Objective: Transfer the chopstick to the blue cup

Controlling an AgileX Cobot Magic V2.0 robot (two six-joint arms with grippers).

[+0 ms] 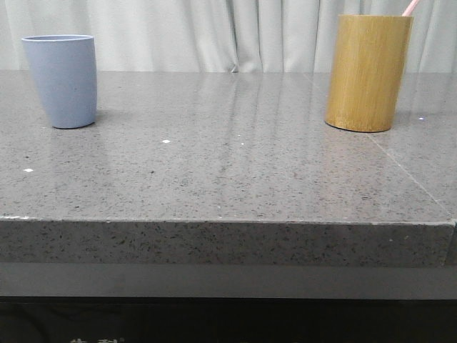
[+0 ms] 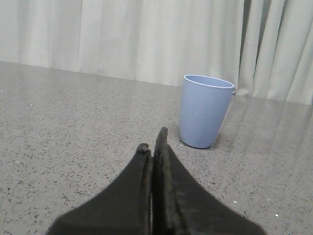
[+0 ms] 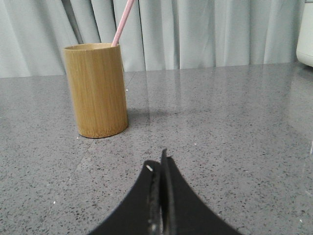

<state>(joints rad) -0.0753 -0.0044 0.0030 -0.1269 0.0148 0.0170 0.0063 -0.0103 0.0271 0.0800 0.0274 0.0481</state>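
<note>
The blue cup (image 1: 63, 80) stands upright at the far left of the grey stone table; it also shows in the left wrist view (image 2: 204, 111). A pale pink chopstick (image 1: 410, 7) pokes out of the bamboo holder (image 1: 367, 72) at the far right; in the right wrist view the chopstick (image 3: 122, 22) leans out of the holder (image 3: 96, 90). My left gripper (image 2: 154, 142) is shut and empty, low over the table short of the blue cup. My right gripper (image 3: 158, 164) is shut and empty, short of the bamboo holder. Neither gripper shows in the front view.
Pale curtains hang behind the table. The table's front edge (image 1: 228, 221) runs across the front view. A seam (image 1: 414, 175) crosses the tabletop at the right. A white object (image 3: 305, 34) stands at the edge of the right wrist view.
</note>
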